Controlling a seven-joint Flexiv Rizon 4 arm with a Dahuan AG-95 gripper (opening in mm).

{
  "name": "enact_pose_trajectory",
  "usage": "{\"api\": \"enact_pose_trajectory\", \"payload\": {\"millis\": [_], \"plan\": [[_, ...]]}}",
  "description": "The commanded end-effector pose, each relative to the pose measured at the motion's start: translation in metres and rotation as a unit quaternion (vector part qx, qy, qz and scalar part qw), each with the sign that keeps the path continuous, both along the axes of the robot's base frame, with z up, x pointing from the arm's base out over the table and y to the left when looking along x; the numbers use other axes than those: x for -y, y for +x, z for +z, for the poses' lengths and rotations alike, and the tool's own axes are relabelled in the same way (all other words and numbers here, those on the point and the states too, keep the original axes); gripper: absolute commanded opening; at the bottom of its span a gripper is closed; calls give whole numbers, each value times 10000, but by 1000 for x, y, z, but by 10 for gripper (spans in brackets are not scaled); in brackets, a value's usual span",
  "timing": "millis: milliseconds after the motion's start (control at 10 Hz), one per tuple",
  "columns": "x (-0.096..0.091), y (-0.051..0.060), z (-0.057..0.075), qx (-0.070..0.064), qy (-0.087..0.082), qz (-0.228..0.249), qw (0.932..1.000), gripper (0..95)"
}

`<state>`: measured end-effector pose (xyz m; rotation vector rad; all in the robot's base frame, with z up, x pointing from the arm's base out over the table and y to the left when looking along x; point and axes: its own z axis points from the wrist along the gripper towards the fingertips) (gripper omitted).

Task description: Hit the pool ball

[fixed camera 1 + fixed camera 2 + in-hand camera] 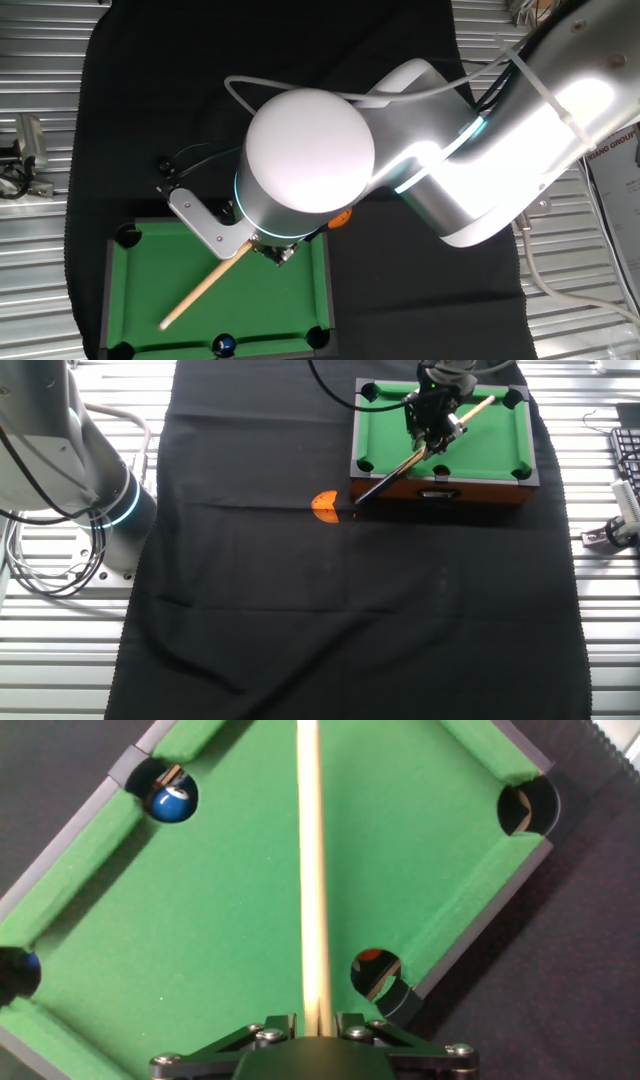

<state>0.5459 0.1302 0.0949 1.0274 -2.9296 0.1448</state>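
Of the red ball [370, 956], only a sliver shows. It sits in a pocket [377, 976] of the pool table [200, 920], just right of the hand [312, 1025]. It is too hidden to tell its white spot or facing. The hand is closed on the cue [310, 870], which runs straight ahead over the felt. A blue ball [172, 800] lies by the far-left side pocket. Both fixed views show an orange piece [325, 506] on the desk's black cloth [300, 610].
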Motion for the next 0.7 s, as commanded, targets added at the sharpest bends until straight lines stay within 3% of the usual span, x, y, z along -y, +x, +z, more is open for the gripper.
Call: {"api": "enact_pose_trajectory", "payload": {"millis": [100, 700], "plan": [[0, 0, 0, -1, 8, -4, 10000, 380], [-1, -1, 3, 1, 41, -25, 10000, 380]]}}
